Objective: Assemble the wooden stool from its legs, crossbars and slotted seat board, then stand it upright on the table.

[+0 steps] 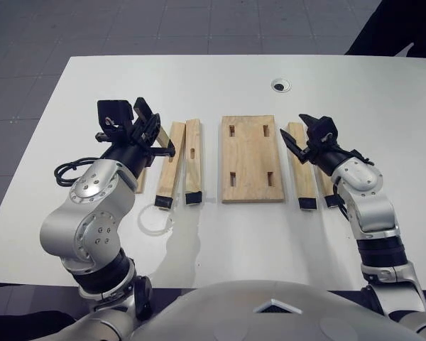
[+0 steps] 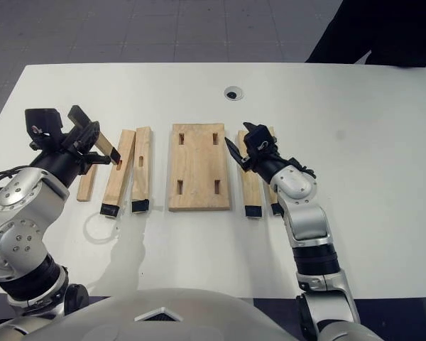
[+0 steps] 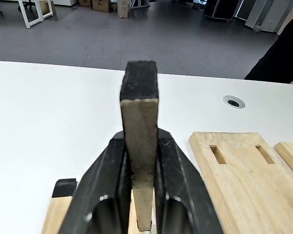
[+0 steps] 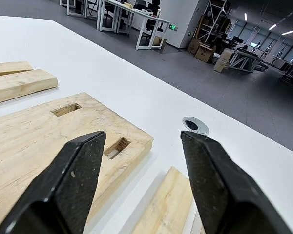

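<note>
One table (image 1: 199,78): white, bearing all the wooden parts in a row across its middle.
Seat board (image 1: 250,158): lies flat at the centre of the row, long side running away from the robot, four slots facing up; not yet joined to any other part.
Left pair of legs (image 1: 192,162): two long sticks lying side by side just left of the seat board, black caps on the near ends; each shows a slot along its length.
Right pair of legs (image 2: 250,181): two long sticks lying just right of the seat board, black caps on the near ends; the outer one is largely covered by the right arm.
Left gripper (image 3: 140,144): raised above the table left of the left pair of legs, fingers clenched on a stick.
Right gripper (image 4: 141,139): fingers part open with nothing between them, poised over the far ends of the right pair of legs, beside the seat board's right edge.
Stick (image 3: 139,122): pinched between the left fingers, clear of the table, black cap on its free end.
Short stick (image 2: 87,183): lies flat at the left end of the row, partly under the left arm.
Clear ring (image 1: 155,217): flat on the table, near the capped ends of the left pair of legs.
Cable hole (image 1: 281,85): set in the tabletop beyond the seat board.
</note>
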